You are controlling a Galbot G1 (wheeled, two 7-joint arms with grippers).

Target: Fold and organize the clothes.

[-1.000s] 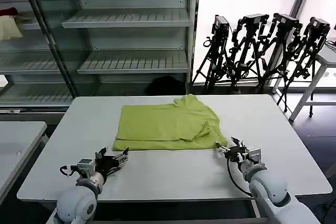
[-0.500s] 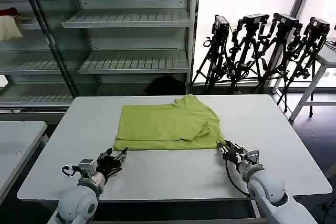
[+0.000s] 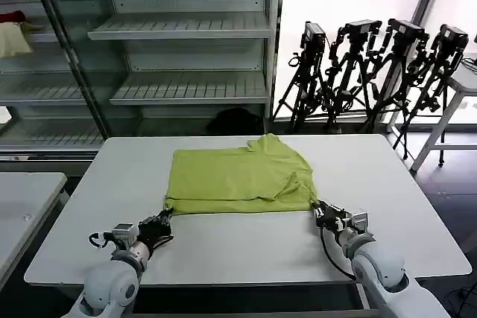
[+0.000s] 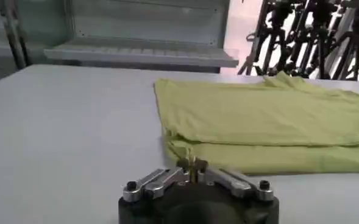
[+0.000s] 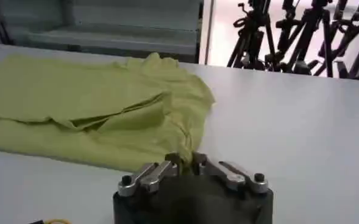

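The clothes, a lime yellow-green T-shirt, lie folded in a flat band across the middle of the white table. My left gripper sits at the shirt's near left corner, shut on the fabric edge. At the near right corner my right gripper is shut on a pinch of the shirt. In the left wrist view the T-shirt spreads away from the jaws; in the right wrist view the T-shirt lies wrinkled with a sleeve fold.
Metal shelving stands behind the table. A cream-and-red cloth bundle rests on a far left shelf. Several black tripods stand at the back right. A second table is at the left.
Both grippers closed on the fabric at the shirt's near corners. The left gripper, open before, is now shut at the left corner.
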